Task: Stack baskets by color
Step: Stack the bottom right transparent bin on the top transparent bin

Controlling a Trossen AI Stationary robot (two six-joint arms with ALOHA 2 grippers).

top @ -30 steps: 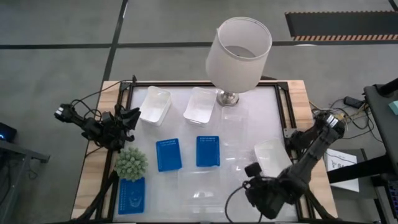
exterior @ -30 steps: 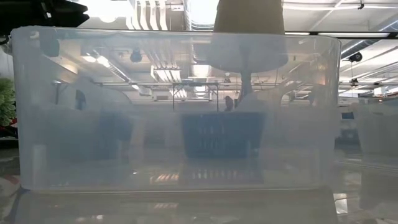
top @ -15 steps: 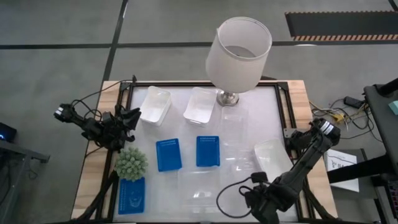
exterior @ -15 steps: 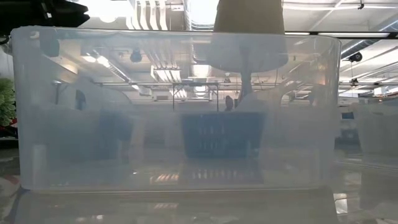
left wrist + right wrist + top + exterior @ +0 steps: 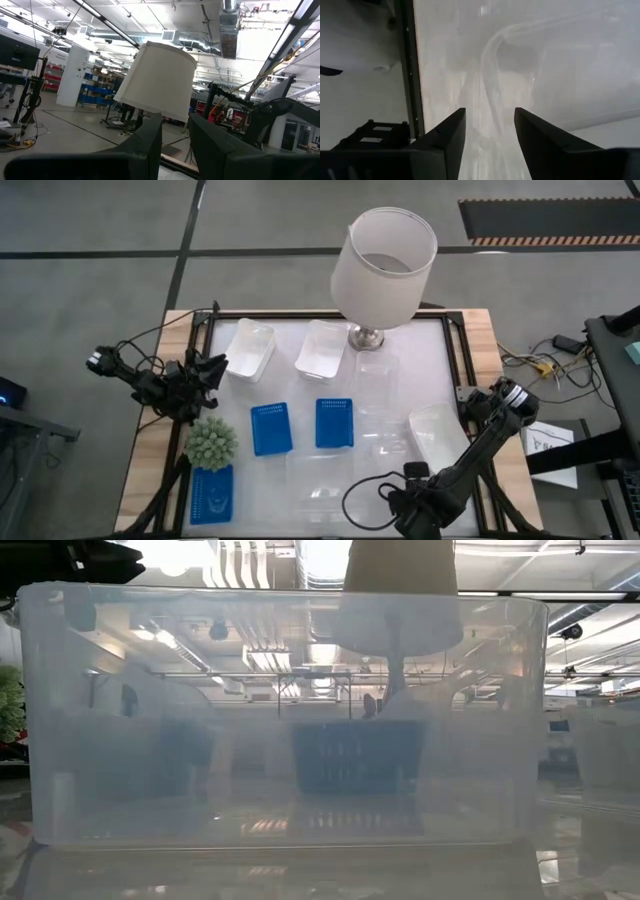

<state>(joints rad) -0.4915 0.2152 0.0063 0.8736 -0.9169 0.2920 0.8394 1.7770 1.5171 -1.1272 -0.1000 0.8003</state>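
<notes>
Barely started: your right pincer [image 5: 412, 498] stood released, empty, a clear basket [image 5: 437, 432] just ahead; blue baskets [image 5: 271, 428] lay unstacked beyond.

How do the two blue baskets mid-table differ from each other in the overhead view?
The left blue basket is turned askew, while the right blue basket lies square to the table edges. The left one sits slightly nearer the green plant. Both are perforated, open side up and unstacked.

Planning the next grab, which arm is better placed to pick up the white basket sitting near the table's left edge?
Left. The left gripper waits right beside that white basket; the right gripper is open at the opposite front corner.
</notes>
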